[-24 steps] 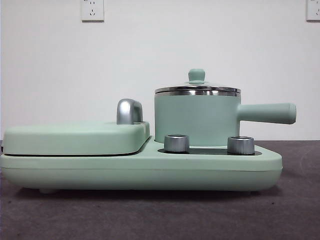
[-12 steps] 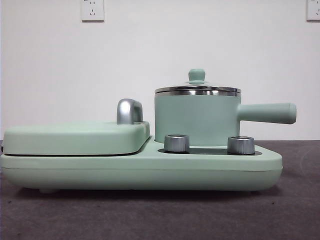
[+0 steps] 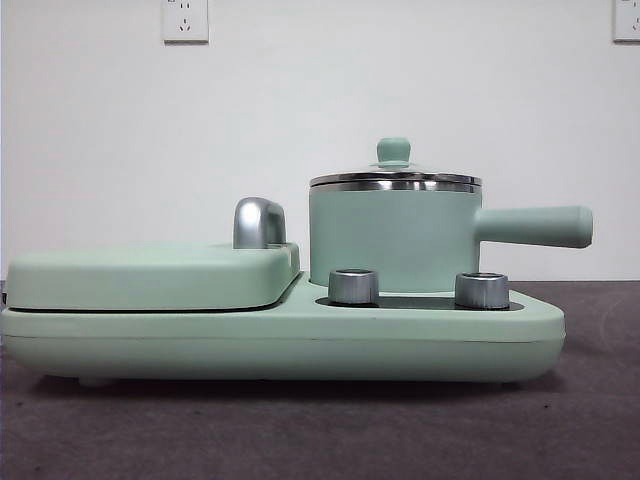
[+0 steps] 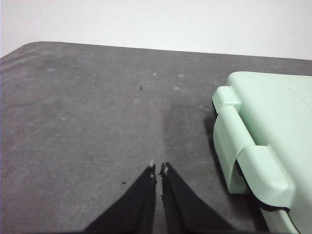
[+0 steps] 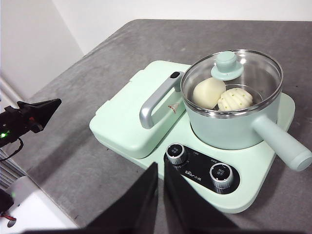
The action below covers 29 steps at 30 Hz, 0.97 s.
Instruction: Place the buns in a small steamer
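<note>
Two buns, one smooth (image 5: 208,92) and one pleated with green flecks (image 5: 235,99), lie side by side and touching inside the small steamer (image 5: 233,115), seen through its glass lid (image 5: 232,80), which sits closed with its green knob (image 5: 226,65) uppermost; the steamer stands on the mint-green cooker base (image 3: 300,340), its straight handle (image 3: 533,226) pointing away from the flat griddle (image 3: 150,275) beside it; a chrome handle (image 5: 155,100) lies on the griddle lid; two steel dials (image 3: 353,286) (image 3: 481,290) sit below the steamer; the base rests on a grey worktop (image 3: 300,430); right pincer (image 5: 160,168) clenched, empty, above the base's near edge; left pincer (image 4: 158,169) clenched, empty, over bare worktop beside the griddle's end.
</note>
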Each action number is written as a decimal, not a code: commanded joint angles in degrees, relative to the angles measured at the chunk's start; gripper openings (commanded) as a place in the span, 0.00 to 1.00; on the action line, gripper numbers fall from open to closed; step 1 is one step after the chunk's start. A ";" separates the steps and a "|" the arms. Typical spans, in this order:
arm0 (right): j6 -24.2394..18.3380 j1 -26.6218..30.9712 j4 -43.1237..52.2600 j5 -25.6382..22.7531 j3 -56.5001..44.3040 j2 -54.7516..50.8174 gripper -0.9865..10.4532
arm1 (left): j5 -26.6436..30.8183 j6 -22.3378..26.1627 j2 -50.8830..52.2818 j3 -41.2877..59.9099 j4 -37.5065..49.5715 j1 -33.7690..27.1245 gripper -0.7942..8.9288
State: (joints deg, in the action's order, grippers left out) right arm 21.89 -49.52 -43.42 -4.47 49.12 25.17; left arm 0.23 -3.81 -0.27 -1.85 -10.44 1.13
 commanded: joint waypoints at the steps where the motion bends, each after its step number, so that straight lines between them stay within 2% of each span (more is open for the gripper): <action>1: -0.46 0.72 1.64 -0.72 -0.28 -0.35 0.10 | 0.22 0.76 0.09 1.11 0.00 -0.09 0.11; 2: -0.50 2.56 2.01 -0.68 -0.59 -0.68 0.10 | 0.22 0.76 0.09 1.11 0.00 -0.09 0.11; 4: -0.46 8.48 5.77 2.60 -2.82 -0.90 0.10 | 0.22 0.76 0.09 1.11 -0.02 -0.09 0.11; 7: -0.48 19.67 15.32 7.74 -9.18 -4.09 0.10 | 0.22 0.76 0.09 1.09 -0.07 -0.09 0.11; 11: -1.01 33.35 28.55 7.85 -20.31 -11.30 0.10 | 0.20 0.76 0.09 1.09 -0.13 -0.09 0.11; 15: -7.78 43.98 35.17 8.31 -31.56 -18.86 0.10 | 0.20 0.76 0.09 1.09 -0.20 -0.09 0.11; 21: -13.33 50.90 37.40 10.62 -41.55 -24.30 0.10 | 0.20 0.76 0.09 1.09 -0.24 -0.09 0.11; 25: -20.22 50.93 37.38 10.47 -45.05 -24.96 0.10 | 0.20 0.76 0.09 1.09 -0.24 -0.09 0.11; 29: -21.92 50.73 37.38 10.45 -47.89 -24.96 0.10 | 0.20 0.76 0.09 1.09 -0.24 -0.09 0.11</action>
State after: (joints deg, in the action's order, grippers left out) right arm 2.13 1.28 -6.66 6.02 1.34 0.30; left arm 0.27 -3.81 -0.27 -1.85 -10.44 1.13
